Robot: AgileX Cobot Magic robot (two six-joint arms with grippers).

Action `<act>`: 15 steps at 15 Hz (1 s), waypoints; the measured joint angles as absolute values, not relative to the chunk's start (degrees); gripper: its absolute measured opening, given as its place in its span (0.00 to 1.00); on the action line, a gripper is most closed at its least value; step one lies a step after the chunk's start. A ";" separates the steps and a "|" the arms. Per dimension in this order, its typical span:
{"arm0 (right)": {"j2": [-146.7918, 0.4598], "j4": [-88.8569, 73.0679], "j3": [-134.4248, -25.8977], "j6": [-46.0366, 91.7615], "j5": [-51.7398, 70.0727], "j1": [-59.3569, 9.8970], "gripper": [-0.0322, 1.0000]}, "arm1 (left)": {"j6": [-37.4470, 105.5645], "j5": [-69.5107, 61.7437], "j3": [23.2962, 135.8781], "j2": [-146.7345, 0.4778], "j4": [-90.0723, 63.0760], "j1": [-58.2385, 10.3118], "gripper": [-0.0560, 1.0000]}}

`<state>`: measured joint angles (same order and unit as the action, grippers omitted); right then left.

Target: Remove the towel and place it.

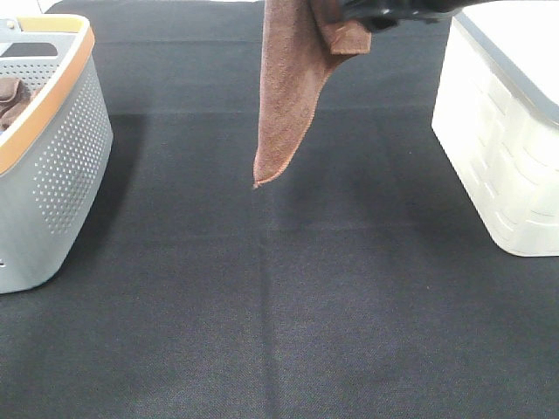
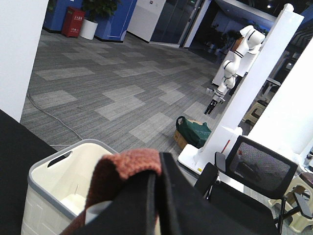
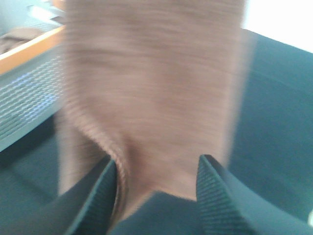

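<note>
The reddish-brown towel [image 1: 286, 87] hangs in the air over the middle of the black table, its lowest corner well above the cloth. In the left wrist view my left gripper [image 2: 157, 169] is shut on a fold of the towel [image 2: 128, 166], held high. In the right wrist view my right gripper [image 3: 156, 164] is open, and the blurred towel [image 3: 151, 88] hangs right at its fingers [image 3: 210, 176]. A black gripper part [image 1: 393, 13] shows at the top edge of the high view beside the towel's folded corner; I cannot tell which arm it is.
A grey perforated basket [image 1: 61, 166] with an orange rim stands at the left and holds a bunched brown cloth [image 1: 9, 98]. A white basket [image 1: 498, 148] stands at the right; it also shows in the left wrist view [image 2: 44, 191].
</note>
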<state>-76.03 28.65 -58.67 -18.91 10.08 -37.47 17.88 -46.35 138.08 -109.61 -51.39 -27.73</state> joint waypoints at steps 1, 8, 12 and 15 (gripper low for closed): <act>-76.03 28.65 -58.67 -16.84 10.08 -39.02 0.50 | 17.88 -46.35 138.08 -109.61 -51.39 -27.73 0.05; -78.61 28.65 -58.67 -16.33 10.20 -39.36 0.50 | 17.88 -46.35 138.08 -109.61 -51.51 -27.73 0.05; -79.07 28.82 -58.67 -18.28 12.38 -39.36 0.50 | 17.88 -46.47 138.08 -109.61 -51.74 -27.73 0.05; -76.83 29.56 -58.67 -18.79 13.52 -39.36 0.50 | 17.88 -46.75 138.08 -109.61 -51.74 -27.73 0.05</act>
